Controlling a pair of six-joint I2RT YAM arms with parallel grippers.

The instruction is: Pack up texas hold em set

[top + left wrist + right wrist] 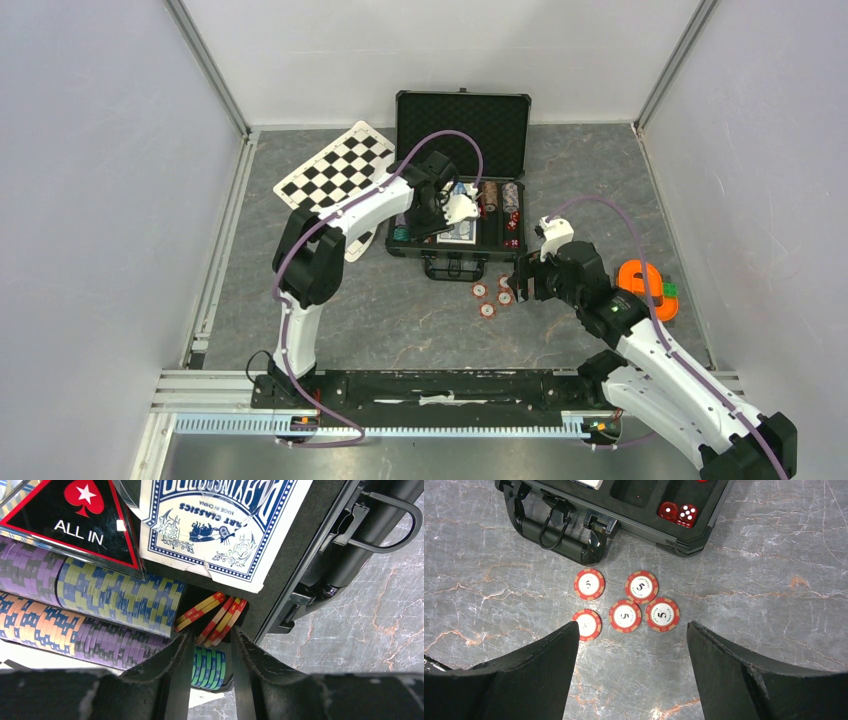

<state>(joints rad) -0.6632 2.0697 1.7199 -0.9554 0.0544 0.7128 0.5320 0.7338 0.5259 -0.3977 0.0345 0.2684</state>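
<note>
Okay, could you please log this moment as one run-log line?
left gripper open at red chips leaning in case slot | right gripper open above five loose chips on table

Card deck (210, 525): inside the case (462, 120), cut by the upper edge of my left wrist view; title half lost.
ALL IN button (75, 525): inside the case, corners cropped.
Green chips (209, 667): at the case front, mostly in view between my left gripper's fingers.
Red chips (625, 616): before the case; one hides partly behind my right gripper (633, 625).
Case, right wrist view: only its front strip shows.
Chip faces from above: too small to read.
</note>
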